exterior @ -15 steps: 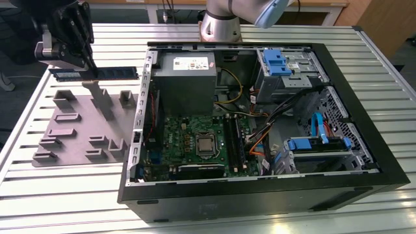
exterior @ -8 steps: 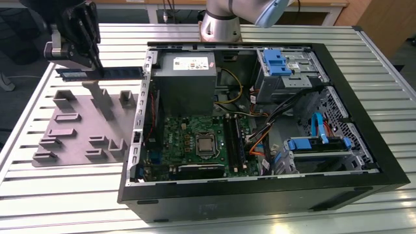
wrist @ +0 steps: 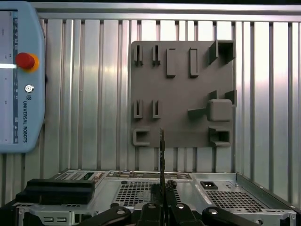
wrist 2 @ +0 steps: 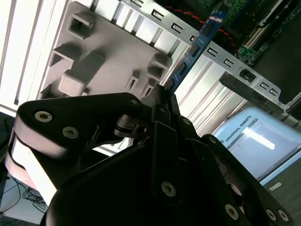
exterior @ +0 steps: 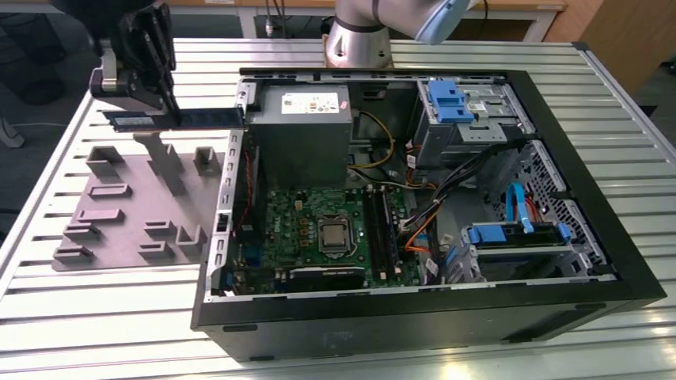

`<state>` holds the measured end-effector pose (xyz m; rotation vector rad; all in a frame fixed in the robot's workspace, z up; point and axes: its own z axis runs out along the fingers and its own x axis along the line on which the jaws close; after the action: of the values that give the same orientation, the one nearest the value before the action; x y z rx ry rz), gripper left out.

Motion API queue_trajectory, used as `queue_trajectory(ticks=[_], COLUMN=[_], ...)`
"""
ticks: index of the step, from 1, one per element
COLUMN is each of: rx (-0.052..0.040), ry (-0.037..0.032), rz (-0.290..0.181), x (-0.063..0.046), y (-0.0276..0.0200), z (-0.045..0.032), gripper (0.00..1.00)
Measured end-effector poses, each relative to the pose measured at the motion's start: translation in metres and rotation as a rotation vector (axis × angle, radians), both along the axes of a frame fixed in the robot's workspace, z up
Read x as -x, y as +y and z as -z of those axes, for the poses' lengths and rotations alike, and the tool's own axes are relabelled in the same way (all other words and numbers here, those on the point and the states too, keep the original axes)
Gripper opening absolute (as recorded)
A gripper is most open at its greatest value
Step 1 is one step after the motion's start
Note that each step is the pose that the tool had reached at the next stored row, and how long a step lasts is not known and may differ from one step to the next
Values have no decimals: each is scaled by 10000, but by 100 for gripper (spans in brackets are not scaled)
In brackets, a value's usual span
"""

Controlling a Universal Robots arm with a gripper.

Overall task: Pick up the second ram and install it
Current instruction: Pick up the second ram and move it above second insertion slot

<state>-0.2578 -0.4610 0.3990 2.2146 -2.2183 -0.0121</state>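
Scene: 1 robot arm works over a slatted metal table (exterior: 106,317) that carries an open computer case (exterior: 591,206) and a grey fixture plate (exterior: 116,214) just beside it.

Tool: the gripper (exterior: 169,111) is clamped on the second ram (exterior: 206,118). Its fingers press the stick's 2 flat faces near the middle.

Task thing: the second ram hangs in the air, clear of the fixture plate and outside the case. One end is near the case's outer wall on the exterior view's left.

How it is held: the stick's long axis runs level. The first wrist view shows it edge-on as a thin line (wrist: 162,146) rising from the fingertips. Gripping the faces probably leaves both long edges free and keeps the board from twisting.

Second wrist view: the blue-green board (wrist 2: 197,42) with its dark chips reaches away from the jaws, across the case's perforated metal rim.

Fixture plate: its raised blocks and slots look shaped to stand parts on edge, likely so the fingers can close on flat sides. No stick sits in them now.

Destination: the long black memory slots (exterior: 382,229) lie on the green motherboard (exterior: 306,214), well apart from the stick. Whether any slot is already filled is too small to tell.

Progress: the pickup looks done, while the installing is not yet done.

Also present: a teach pendant (wrist: 21,75) lies on the table beside the plate.
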Motion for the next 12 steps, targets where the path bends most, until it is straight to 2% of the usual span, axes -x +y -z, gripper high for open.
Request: queue_trajectory(ticks=[12], rx=[0], ry=[0], rz=[0], x=[-158], y=[0], z=[0], gripper=[14])
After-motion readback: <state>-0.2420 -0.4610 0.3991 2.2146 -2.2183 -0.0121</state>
